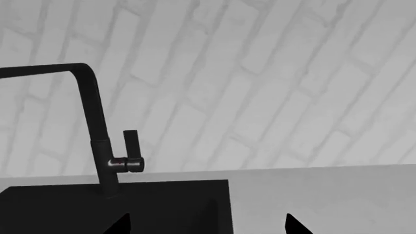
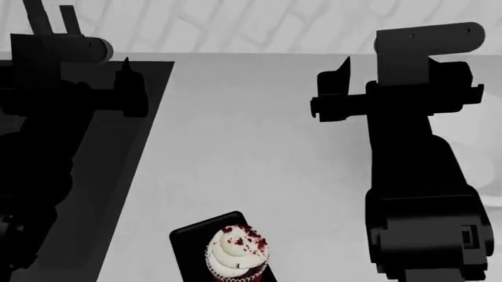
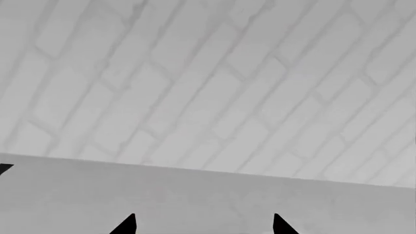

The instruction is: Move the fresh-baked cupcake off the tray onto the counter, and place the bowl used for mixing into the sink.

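The cupcake [image 2: 237, 254], white-frosted with red crumbs, stands on the small black tray [image 2: 190, 242] at the near edge of the light grey counter [image 2: 251, 147]. The black sink [image 2: 121, 153] lies to the tray's left. My left gripper [image 1: 208, 226] hovers open over the sink's right rim [image 1: 224, 204], facing the faucet. Further right, my right gripper [image 3: 204, 225] is open above bare counter [image 3: 195, 190], facing the wall. Both are well beyond the cupcake and hold nothing. The bowl is partly in view behind my right arm.
A dark faucet [image 1: 97, 136] with a side lever [image 1: 130, 146] rises behind the sink. A white brick wall [image 3: 208, 83] backs the counter. My right arm [image 2: 424, 176] stands over the counter's right side.
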